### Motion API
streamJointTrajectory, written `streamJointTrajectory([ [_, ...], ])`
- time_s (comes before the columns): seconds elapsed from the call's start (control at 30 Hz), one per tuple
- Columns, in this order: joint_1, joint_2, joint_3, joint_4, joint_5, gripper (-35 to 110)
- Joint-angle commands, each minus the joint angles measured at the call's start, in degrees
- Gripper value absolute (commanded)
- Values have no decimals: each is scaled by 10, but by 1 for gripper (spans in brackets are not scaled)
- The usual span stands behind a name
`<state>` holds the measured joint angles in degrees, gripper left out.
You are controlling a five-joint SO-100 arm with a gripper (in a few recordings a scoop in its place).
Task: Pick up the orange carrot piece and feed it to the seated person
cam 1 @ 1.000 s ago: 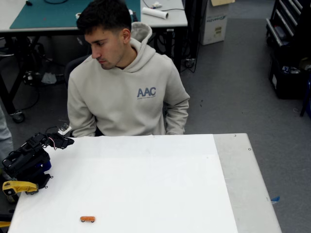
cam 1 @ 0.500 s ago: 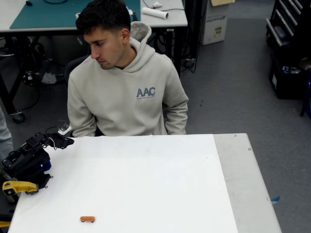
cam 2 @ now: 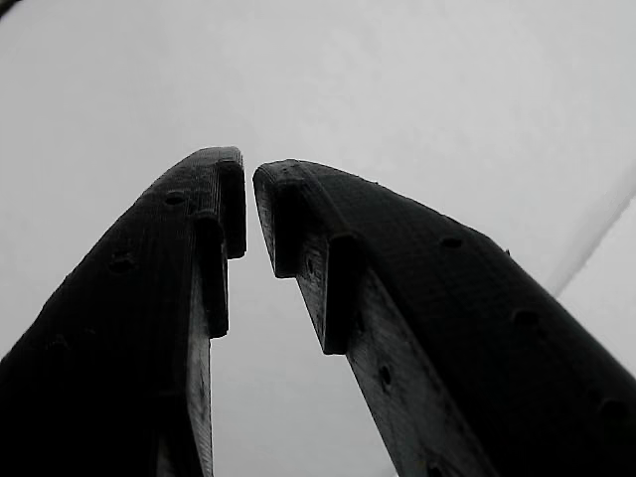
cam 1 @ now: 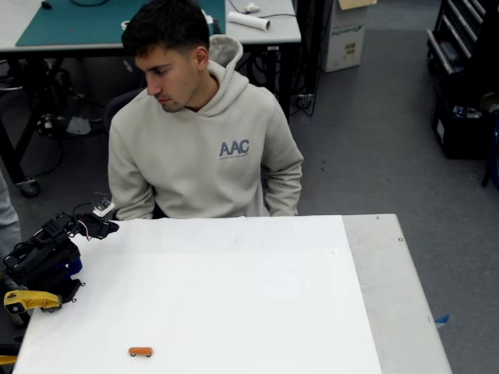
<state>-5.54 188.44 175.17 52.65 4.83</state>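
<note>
The orange carrot piece [cam 1: 140, 351] lies flat on the white table [cam 1: 249, 296] near its front left. The seated person [cam 1: 207, 148], in a beige hoodie, sits behind the table's far edge and looks down to the left. My black arm is folded up at the table's left edge, and its gripper [cam 1: 103, 227] points toward the far left corner, well away from the carrot piece. In the wrist view the gripper [cam 2: 248, 194] has its two black fingers almost touching at the tips, nothing between them, over plain white surface.
A yellow part [cam 1: 27, 299] of the arm's base sits at the left edge. A grey strip of table [cam 1: 394, 296] runs along the right side. Behind the person stands a desk with a green mat [cam 1: 78, 23]. A dark shelf [cam 1: 460, 78] is at the far right.
</note>
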Motion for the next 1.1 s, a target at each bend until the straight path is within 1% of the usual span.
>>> streamJointTrajectory([
  [0.0,-7,8,-45,-4,8,-2],
  [0.83,0,0,-52,-4,11,-2],
  [0.93,4,-40,-66,-4,9,-3],
  [1.07,31,-131,-136,-4,12,-3],
])
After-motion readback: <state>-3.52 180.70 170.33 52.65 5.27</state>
